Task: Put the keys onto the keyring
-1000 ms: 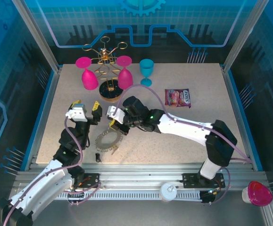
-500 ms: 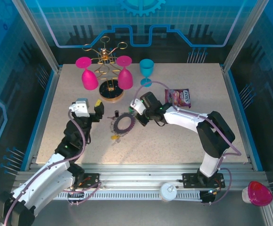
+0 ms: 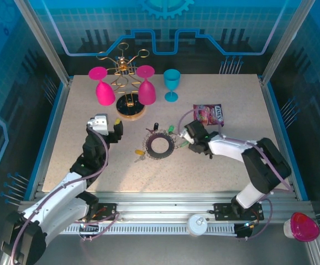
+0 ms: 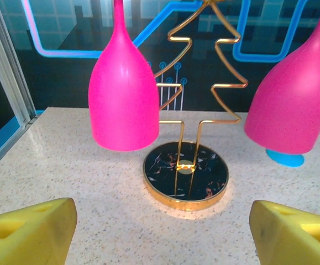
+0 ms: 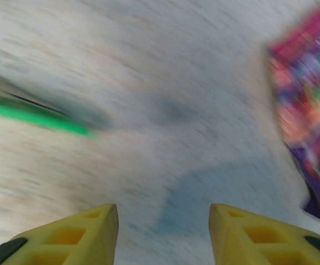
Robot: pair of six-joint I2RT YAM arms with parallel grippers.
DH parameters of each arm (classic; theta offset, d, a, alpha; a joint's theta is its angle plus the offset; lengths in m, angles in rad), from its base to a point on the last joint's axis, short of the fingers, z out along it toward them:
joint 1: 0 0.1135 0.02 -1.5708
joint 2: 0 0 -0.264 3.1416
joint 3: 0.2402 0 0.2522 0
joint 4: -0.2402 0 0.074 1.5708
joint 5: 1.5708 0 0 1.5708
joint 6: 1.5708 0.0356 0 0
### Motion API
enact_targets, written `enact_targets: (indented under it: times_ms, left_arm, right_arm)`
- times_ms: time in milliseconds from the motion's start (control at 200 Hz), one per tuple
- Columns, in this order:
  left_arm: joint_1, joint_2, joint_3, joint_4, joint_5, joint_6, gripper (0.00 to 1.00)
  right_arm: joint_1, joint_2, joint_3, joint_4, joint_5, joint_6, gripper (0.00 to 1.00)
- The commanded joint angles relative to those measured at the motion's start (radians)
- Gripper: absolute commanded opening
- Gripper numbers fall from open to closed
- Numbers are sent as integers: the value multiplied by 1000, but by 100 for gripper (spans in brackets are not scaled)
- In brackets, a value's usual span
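Observation:
The keyring, a dark ridged ring, lies flat in the middle of the table. Several small keys fan out round its rim: a black one, a green one and a yellow-orange one. My right gripper stands just right of the ring, open, with bare table between its fingers. Its wrist view is blurred and shows a green key streaked at the left. My left gripper is open and empty, well left of the ring, facing the rack.
A gold wire rack on a round black base holds two pink glasses upside down at the back. A teal cup stands beside it. A snack packet lies just behind my right gripper.
My right gripper carried the keyring from the near left to the table's middle, then opened and let it go. My left gripper came down toward the rack.

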Motion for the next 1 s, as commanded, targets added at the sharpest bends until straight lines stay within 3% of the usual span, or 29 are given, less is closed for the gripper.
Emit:
enact_targets:
  times_ms: [0,125,195,270,300,325,375,455,520,605,690,760,815,886,996]
  left_arm:
    - [20,38,-19,32,14,18,85]
    - [50,110,-57,113,7,32,99]
    - [85,162,-75,169,16,35,99]
    - [133,230,-91,232,48,24,99]
    - [148,262,-98,269,70,24,99]
    - [159,290,-103,301,81,25,99]
    - [173,350,-116,376,102,40,99]
    - [192,464,-133,517,127,61,99]
    - [193,527,-121,595,149,108,99]
    - [203,604,-94,633,191,152,99]
    - [222,674,-97,718,152,126,99]
    - [280,681,-122,738,265,73,99]
    - [290,773,-128,879,256,92,99]
    - [296,711,-102,715,264,54,99]
    - [298,727,-62,668,201,37,99]
  right_arm:
    - [-109,-143,-64,148,4,98,50]
    - [-272,-271,-229,436,-210,229,52]
    - [-338,-277,-339,685,-334,237,53]
    - [-382,-210,-440,998,-367,255,57]
    - [-395,-201,-421,976,-336,303,58]
    - [-420,-185,-412,970,-396,322,57]
    - [-473,-127,-432,1064,-528,337,56]
    - [-497,-7,-496,1336,-552,363,57]
    - [-514,-75,-499,1219,-581,365,59]
    - [-517,-30,-488,1283,-599,372,60]
    - [-519,-32,-465,1223,-596,375,61]
    - [-527,-38,-458,1202,-588,382,62]
    - [-529,-37,-457,1201,-572,392,64]
    - [-530,-37,-450,1188,-553,404,64]
    - [-538,-40,-443,1170,-536,420,65]
